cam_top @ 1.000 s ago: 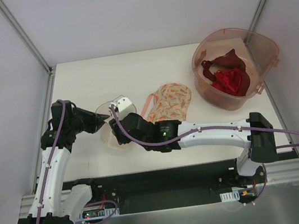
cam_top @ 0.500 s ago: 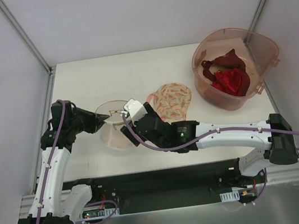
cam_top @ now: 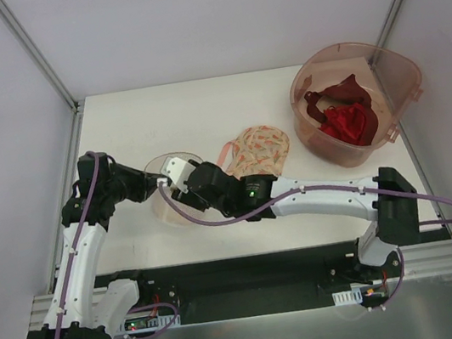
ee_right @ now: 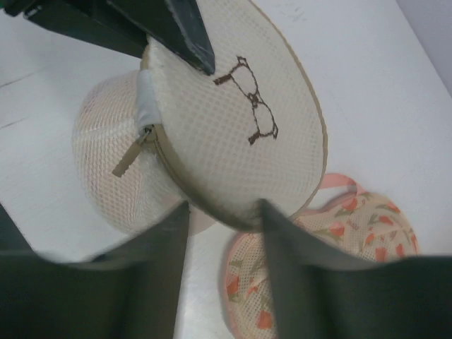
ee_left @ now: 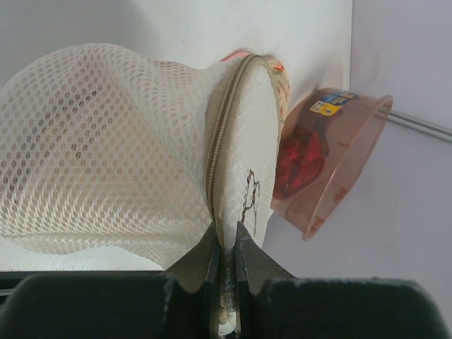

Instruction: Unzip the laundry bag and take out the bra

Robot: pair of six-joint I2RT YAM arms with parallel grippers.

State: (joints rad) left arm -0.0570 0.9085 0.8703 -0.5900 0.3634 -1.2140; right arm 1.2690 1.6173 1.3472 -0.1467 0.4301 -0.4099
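Observation:
The laundry bag (cam_top: 169, 208) is a cream mesh dome pouch at the table's left. My left gripper (cam_top: 156, 180) is shut on the bag's zip rim (ee_left: 224, 233) and holds the flat lid side up on edge. My right gripper (ee_right: 222, 215) is open, its fingers (ee_right: 161, 244) straddling the lower edge of the bag's round lid (ee_right: 233, 120) without closing on it. The tan zip pull (ee_right: 129, 158) hangs at the lid's left side, apart from the right fingers. The zip looks shut. The peach bra is hidden.
A floral orange-patterned mesh bag with a pink loop lies just right of the bag, under my right arm. A pink plastic basin (cam_top: 356, 101) with dark red garments stands at the back right. White walls close in the table on three sides.
My right gripper swung right, away from the bag, then came back left, and its open jaws now sit at the bag's lid. The left gripper has held its grip.

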